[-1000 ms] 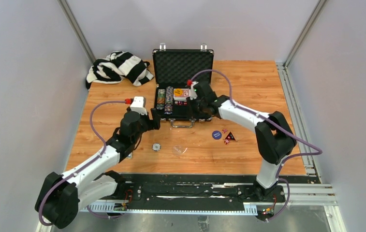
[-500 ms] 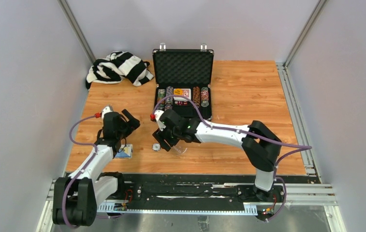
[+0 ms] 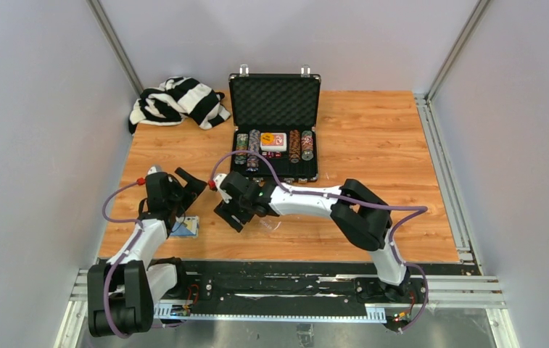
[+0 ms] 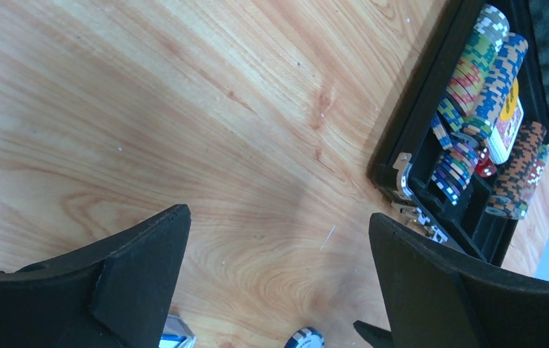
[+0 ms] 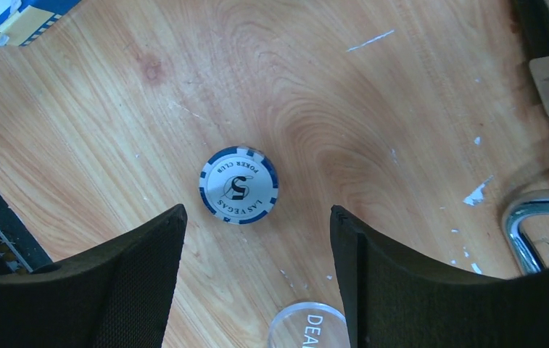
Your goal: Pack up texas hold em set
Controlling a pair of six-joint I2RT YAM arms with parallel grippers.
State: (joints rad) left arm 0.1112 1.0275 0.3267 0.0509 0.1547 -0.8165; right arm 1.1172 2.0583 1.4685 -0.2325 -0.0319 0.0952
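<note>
The small black briefcase with grey foam lining [image 3: 274,101] stood open at the far middle of the wooden table [image 3: 387,145], its lid upright. Rows of multicoloured poker chips [image 4: 474,72] lay on edge in its base, either side of a red-backed card deck [image 3: 273,141]. One white-and-blue poker chip marked 5 [image 5: 238,185] lay flat on the wood in front of the case, and a clear round dealer button [image 5: 307,326] lay near it. The right gripper [image 5: 257,212] hung over that chip with its jaws spread and nothing between them. The left gripper [image 4: 278,214], just left of it, was also spread wide and empty above bare wood. A small blue-and-white box [image 3: 184,227] lay by the left arm. A black-and-white striped cloth [image 3: 177,101] was bunched at the far left corner.
</note>
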